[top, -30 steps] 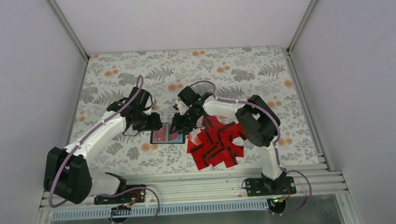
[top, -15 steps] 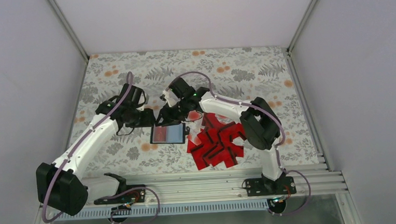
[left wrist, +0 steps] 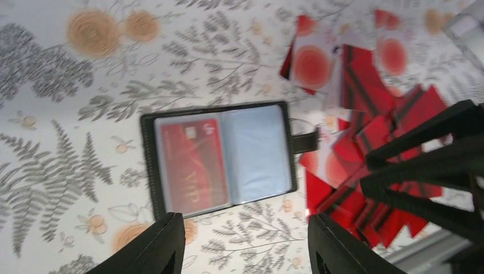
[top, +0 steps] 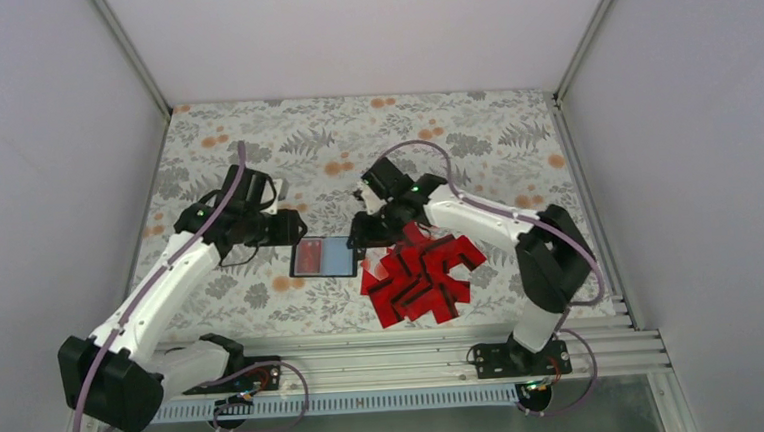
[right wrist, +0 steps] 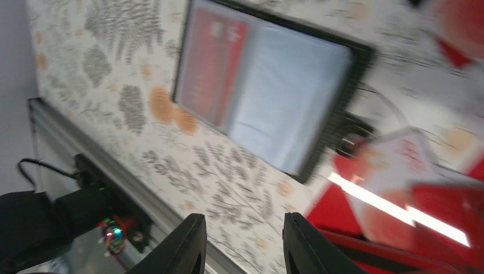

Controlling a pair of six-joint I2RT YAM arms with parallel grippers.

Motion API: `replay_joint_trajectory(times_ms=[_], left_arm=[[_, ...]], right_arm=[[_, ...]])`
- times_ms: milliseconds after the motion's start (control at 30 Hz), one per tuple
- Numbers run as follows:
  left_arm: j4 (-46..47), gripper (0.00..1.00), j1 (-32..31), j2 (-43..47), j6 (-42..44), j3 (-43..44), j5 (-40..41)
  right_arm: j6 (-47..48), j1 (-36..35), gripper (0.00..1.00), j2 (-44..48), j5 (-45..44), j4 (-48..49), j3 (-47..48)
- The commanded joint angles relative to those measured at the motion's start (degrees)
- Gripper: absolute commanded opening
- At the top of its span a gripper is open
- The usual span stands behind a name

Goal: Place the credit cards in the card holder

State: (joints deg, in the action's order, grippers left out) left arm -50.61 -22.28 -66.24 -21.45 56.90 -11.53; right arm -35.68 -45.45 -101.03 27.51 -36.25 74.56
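Already one red card point(left wrist: 191, 162) fills the left pocket of the card holder point(top: 323, 258), which lies open on the tabletop point(top: 244, 154). The credit cards point(top: 417, 279) are heaped just right of it. Flanking the holder, the left arm point(top: 176, 274) and right arm point(top: 478, 220) hold their jaws partly open and empty. Unpinned, the holder could slide under a pushed card, and overlapping cards could lift together.

left gripper point(left wrist: 246, 251) jaws apart, holding nothing | right gripper point(right wrist: 240, 246) likewise (both arms angled inward)
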Motion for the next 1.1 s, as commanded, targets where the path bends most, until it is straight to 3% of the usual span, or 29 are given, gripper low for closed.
replay_joint_trajectory(times_ms=[0,167,433,633,833,1067], left_arm=[[4.7,0.55,-0.4,3.9,1.8,-1.1,-7.8],[11.0,0.56,-3.2,3.1,1.7,-4.3,-17.5],[20.9,0.61,-13.3,-8.0,0.7,-2.3,-21.2],[22.5,0.62,-17.0,-21.6,3.6,7.1,-21.9],[21.1,0.61,-19.2,-36.2,6.7,18.6,-23.6],[21.7,0.5,-21.0,-48.4,3.7,28.5,-24.5]], right_arm=[[1.2,3.1,0.35,8.8,-9.4,-6.5,-6.0],[-1.6,8.2,0.41,20.3,-9.5,-7.1,-16.3],[-8.4,18.7,0.58,30.8,-9.8,-7.6,-29.8],[-14.2,25.9,0.68,37.6,-7.4,-4.2,-37.6],[-16.7,33.2,0.68,41.3,0.6,5.7,-46.0],[-17.0,41.1,0.66,43.5,10.0,15.1,-52.0]])
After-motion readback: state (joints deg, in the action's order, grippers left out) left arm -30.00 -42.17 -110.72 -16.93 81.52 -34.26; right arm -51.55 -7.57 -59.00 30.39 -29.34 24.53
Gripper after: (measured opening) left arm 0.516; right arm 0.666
